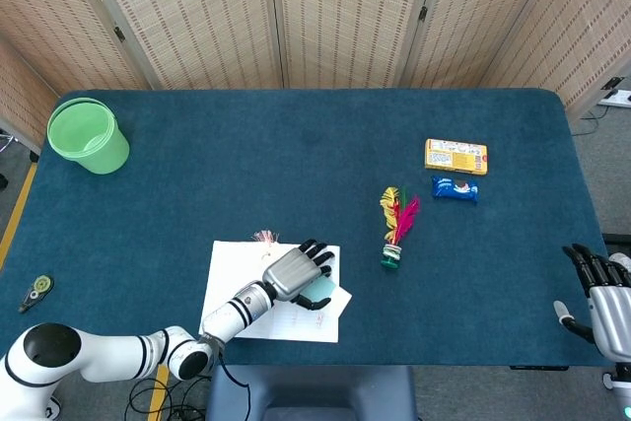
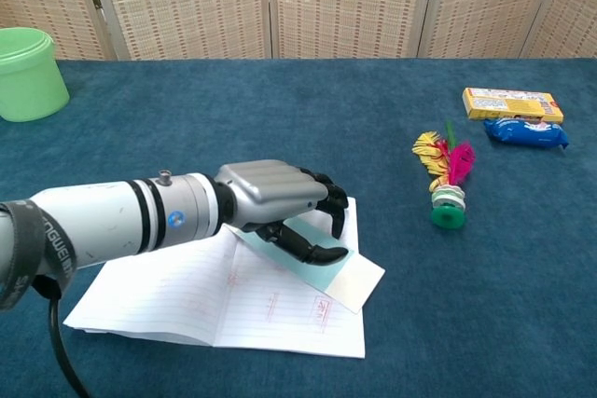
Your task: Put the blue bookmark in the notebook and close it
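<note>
Left hand [image 2: 280, 212] low over open notebook [image 2: 187, 295], fingers curled onto blue bookmark [image 2: 322, 267], prob pressing, grip unclear. Right hand [image 1: 606, 293] far right, fingers spread, holding nothing.

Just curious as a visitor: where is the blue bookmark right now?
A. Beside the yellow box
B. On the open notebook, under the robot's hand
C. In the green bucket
B: the blue bookmark lies on the open notebook, under the left hand.

Left hand [image 2: 280, 207] hides much of bookmark [image 2: 317, 268]; grip unclear.
</note>
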`<state>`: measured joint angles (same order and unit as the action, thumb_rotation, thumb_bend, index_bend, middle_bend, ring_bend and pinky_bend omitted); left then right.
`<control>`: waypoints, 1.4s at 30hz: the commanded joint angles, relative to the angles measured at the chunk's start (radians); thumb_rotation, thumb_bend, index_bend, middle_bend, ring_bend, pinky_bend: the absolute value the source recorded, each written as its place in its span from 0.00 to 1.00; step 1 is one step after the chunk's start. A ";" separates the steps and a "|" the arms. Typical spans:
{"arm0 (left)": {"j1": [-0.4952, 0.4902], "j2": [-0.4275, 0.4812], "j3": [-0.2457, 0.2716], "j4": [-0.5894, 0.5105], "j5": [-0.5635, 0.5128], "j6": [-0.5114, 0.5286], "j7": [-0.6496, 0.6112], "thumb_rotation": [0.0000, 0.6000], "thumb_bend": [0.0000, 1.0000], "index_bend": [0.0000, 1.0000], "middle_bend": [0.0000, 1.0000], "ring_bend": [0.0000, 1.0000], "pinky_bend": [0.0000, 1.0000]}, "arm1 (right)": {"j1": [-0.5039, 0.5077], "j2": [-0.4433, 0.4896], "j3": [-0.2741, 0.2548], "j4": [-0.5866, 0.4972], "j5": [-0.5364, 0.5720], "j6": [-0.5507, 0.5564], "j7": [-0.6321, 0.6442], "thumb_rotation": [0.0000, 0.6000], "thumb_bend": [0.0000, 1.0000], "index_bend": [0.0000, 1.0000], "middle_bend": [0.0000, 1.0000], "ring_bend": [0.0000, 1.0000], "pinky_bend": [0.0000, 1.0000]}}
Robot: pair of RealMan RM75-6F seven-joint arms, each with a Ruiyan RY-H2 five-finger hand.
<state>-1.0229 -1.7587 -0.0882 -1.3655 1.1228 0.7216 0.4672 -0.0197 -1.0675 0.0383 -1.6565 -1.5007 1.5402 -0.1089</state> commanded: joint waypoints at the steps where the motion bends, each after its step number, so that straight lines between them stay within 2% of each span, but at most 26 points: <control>1: 0.003 0.005 0.006 -0.014 0.001 0.004 0.001 0.23 0.36 0.33 0.12 0.03 0.11 | -0.001 0.000 0.000 0.001 0.001 0.001 0.002 1.00 0.21 0.14 0.13 0.20 0.22; 15: 0.022 0.056 0.045 -0.097 0.035 0.019 0.005 0.23 0.36 0.34 0.12 0.03 0.11 | -0.007 -0.003 -0.002 0.009 -0.003 0.007 0.011 1.00 0.21 0.14 0.13 0.20 0.22; 26: 0.052 0.128 0.100 -0.180 0.092 0.043 0.018 0.23 0.36 0.35 0.12 0.03 0.11 | -0.013 -0.004 -0.004 0.010 -0.007 0.014 0.014 1.00 0.21 0.14 0.13 0.20 0.22; 42: 0.085 0.184 0.132 -0.222 0.139 0.066 0.021 0.23 0.36 0.35 0.12 0.02 0.11 | -0.026 -0.003 -0.007 0.009 -0.015 0.034 0.017 1.00 0.20 0.14 0.13 0.20 0.22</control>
<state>-0.9391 -1.5765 0.0420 -1.5861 1.2607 0.7865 0.4885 -0.0454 -1.0701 0.0316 -1.6471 -1.5159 1.5744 -0.0913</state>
